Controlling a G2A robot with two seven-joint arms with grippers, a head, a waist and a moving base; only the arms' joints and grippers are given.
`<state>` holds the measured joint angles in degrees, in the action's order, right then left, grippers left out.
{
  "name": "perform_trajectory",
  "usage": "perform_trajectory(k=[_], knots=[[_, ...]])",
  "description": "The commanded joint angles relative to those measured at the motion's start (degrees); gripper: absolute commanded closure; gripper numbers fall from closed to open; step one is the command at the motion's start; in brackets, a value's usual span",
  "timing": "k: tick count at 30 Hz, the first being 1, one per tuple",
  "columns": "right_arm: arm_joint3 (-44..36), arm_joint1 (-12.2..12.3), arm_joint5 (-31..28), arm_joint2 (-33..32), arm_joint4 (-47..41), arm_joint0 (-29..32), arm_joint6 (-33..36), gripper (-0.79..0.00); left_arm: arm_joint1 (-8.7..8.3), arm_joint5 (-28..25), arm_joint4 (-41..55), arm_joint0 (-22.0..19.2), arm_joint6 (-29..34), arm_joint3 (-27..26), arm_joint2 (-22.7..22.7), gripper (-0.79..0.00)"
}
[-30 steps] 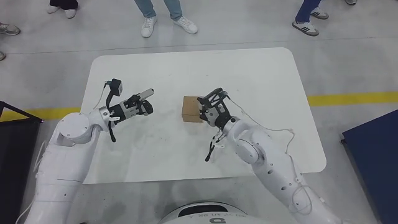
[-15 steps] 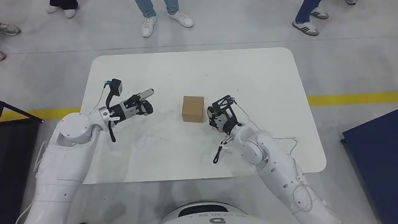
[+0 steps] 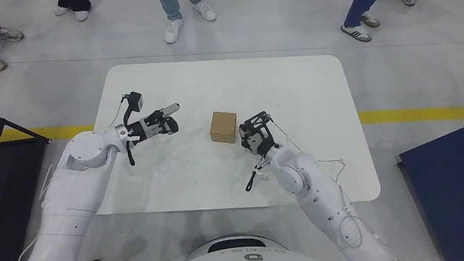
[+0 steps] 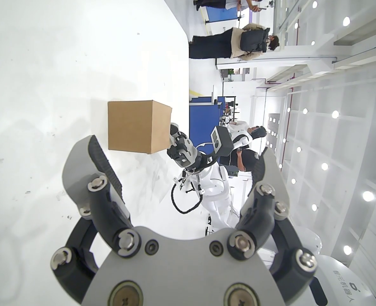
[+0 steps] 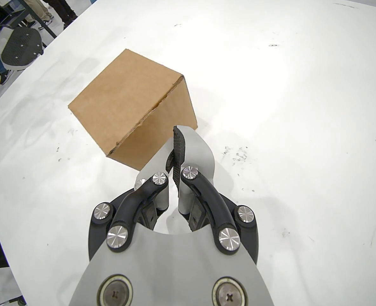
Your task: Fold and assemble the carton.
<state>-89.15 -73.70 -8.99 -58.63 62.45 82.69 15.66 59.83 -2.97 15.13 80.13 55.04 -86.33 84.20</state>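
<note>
One closed carton (image 3: 222,127), right end effector (image 3: 249,133) backed off

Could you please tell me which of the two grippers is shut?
The right gripper, beside the brown cardboard carton: its fingers are pressed together, while the left gripper stands wide open, farther off.

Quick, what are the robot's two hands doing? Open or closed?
Left gripper: open, holding nothing.
Right gripper: closed, holding nothing, beside the box.

White table (image 3: 312,87) on grey concrete floor (image 3: 290,22) with a yellow line (image 3: 413,115)
</note>
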Motion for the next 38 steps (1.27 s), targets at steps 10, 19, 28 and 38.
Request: perform_trajectory(k=[10,19,28,38], knots=[[-2.67,0.56,1.28,-3.10,-0.90,3.16,-3.47,0.000,0.00,0.00,0.00,0.00,0.00,0.00,0.00,-0.785],[-3.96,0.90,1.37,-5.06,-1.41,4.68,-5.04,-0.203,0.00,0.00,0.00,0.00,0.00,0.00,0.00,-0.785],[-3.95,0.90,1.37,-5.05,-1.41,4.67,-5.02,-0.681,0.00,0.00,0.00,0.00,0.00,0.00,0.00,-0.784],[-3.95,0.90,1.37,-5.05,-1.41,4.67,-5.02,-0.785,0.00,0.00,0.00,0.00,0.00,0.00,0.00,-0.785]])
